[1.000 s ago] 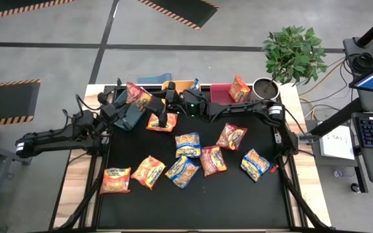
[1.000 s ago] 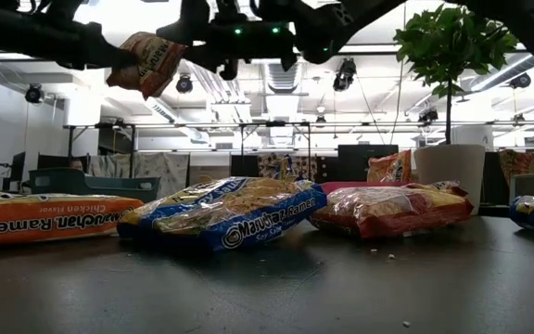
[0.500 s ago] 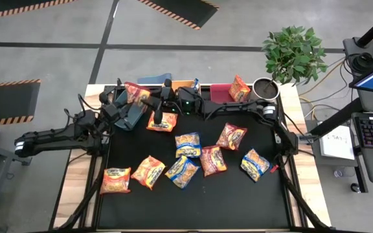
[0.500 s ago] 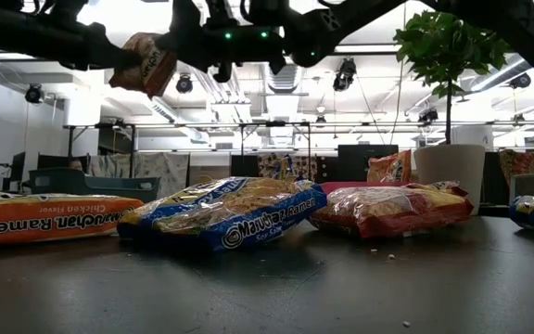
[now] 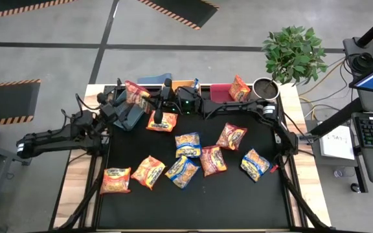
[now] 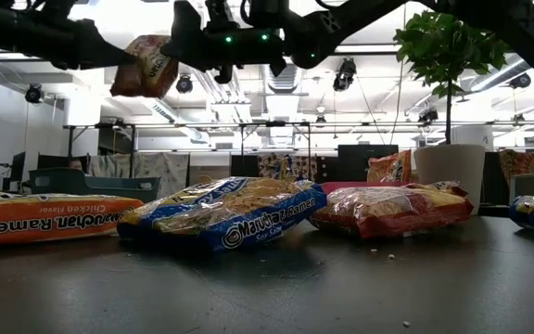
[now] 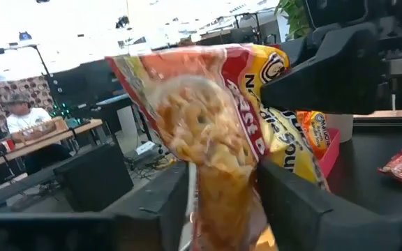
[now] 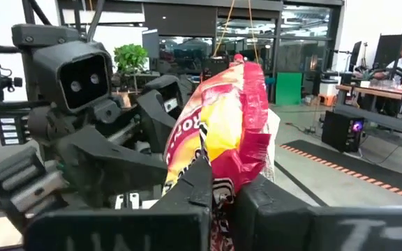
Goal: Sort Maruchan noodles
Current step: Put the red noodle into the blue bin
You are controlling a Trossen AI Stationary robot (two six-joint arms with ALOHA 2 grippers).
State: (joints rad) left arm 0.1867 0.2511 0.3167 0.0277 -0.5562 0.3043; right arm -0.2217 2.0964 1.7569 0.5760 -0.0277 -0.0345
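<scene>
Maruchan noodles lay mostly unsorted: eight packets were spread over the middle and near half of the bench [image 5: 283, 194], from an orange packet [image 5: 115, 180] by the near-left corner to a blue-trimmed packet [image 5: 256, 164] toward the right edge. One red-trimmed packet [image 5: 136, 96] was held in the air above the far-left corner.

It was clamped between the fingers of the left gripper [image 7: 222, 192]. The fingers of the right gripper [image 8: 218, 202], reached across along the far edge, were also seen closed on a red-and-yellow packet. This was judged to be the same one, though that could not be settled. The step was therefore taken to be a handover.

Next, one grip would have to be released before the packet was carried off, or the wrapper might be torn.

A blue bin [image 5: 154, 79], a yellow bin [image 5: 185, 84] and a red bin [image 5: 219, 92] were ranged along the far edge, the red one with a packet [image 5: 239, 88] propped in it. A potted plant [image 5: 294, 52] stood at the far-right corner. Another packet [image 5: 164, 122] lay directly beneath the right wrist and could be snagged if the arm were lowered.
</scene>
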